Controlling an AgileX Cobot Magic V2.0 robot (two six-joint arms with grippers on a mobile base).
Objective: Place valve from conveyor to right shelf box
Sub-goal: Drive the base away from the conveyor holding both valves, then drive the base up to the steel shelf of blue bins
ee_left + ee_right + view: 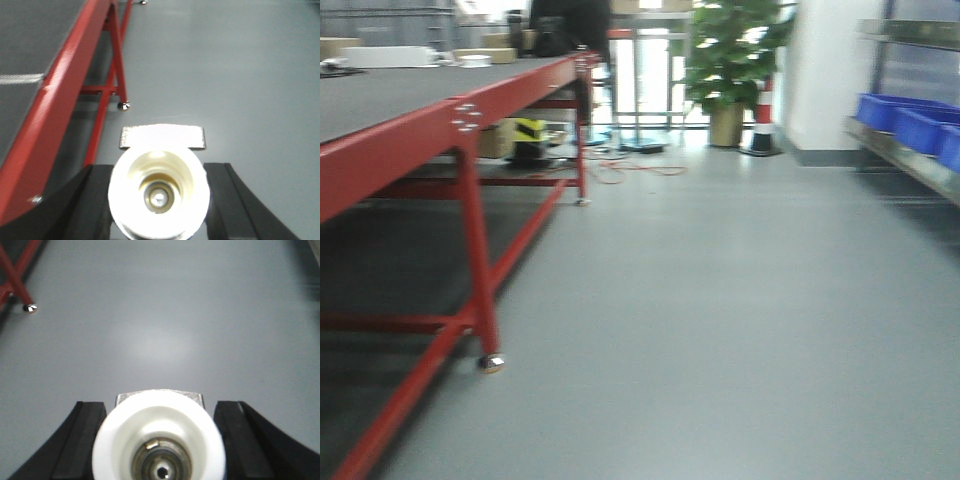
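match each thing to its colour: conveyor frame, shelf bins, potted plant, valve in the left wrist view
Things:
1. conveyor frame
2. shelf bins
3. potted plant
4. valve

Colours:
a. green
b. creamy white
c. red
d. blue

Pairs: 1-c; 2-d; 3-a; 4-b

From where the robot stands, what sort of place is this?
Probably a factory or warehouse floor. A long red-framed conveyor runs along the left, a metal shelf on the right holds blue bins, and a striped traffic cone stands on the bare grey floor.
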